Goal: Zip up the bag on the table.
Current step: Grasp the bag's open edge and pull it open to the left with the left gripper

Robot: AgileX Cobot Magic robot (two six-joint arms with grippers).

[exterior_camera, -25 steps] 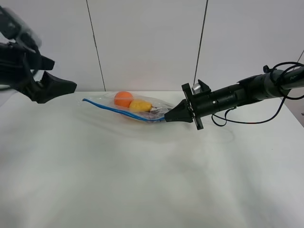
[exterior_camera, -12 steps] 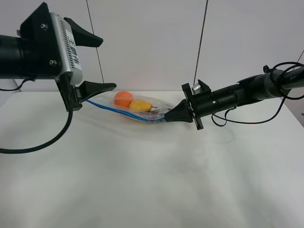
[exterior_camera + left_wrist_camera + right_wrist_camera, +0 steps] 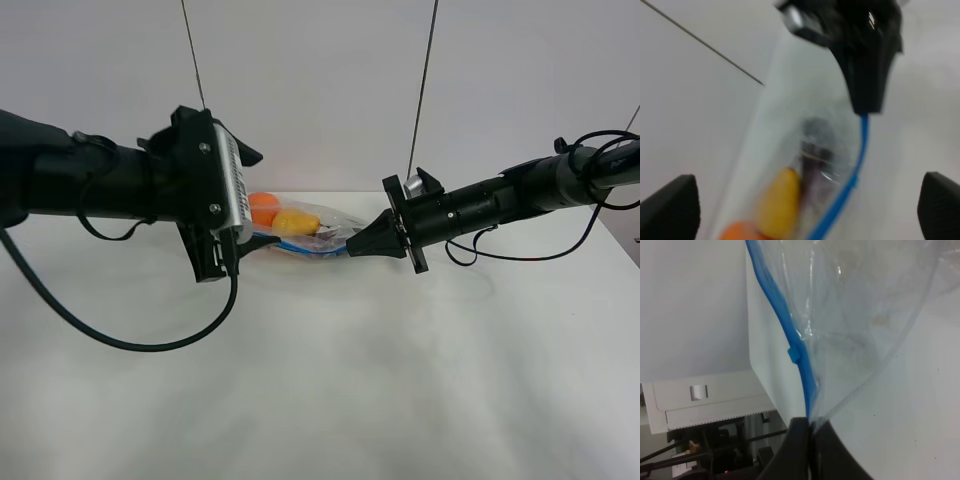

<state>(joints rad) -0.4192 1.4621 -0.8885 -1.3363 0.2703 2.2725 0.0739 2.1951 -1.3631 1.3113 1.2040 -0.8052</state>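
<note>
The left hand (image 3: 256,200) is found at the 9 o'clock end of the bag (image 3: 312,238), with its fingers spread wide. In the left wrist view both fingertips (image 3: 670,206) are seen far apart with the bag lined up between them, and nothing is gripped. Whether the plastic is actually touched can't be told, fwiw. A black cable (image 3: 130,340) is hanging in a loop in the air under that arm.

The bag itself is laid near the 12 o'clock edge of the surface, roughly in the middle. Inside it, an orange item (image 3: 263,206) is tucked toward the 9 o'clock end, with a yellow item (image 3: 296,222) just beside it at its 3 o'clock. A dark item (image 3: 812,159) is made out next to the yellow one, though it's blurry. The blue zip strip (image 3: 300,249) is run along the bag's near edge.

At the bag's 3 o'clock end, the right hand (image 3: 352,247) is pressed together on the tip of the zip strip. From the right wrist, a small blue tab (image 3: 794,354) can be seen on the strip, a little way off from the pinched end.
</note>
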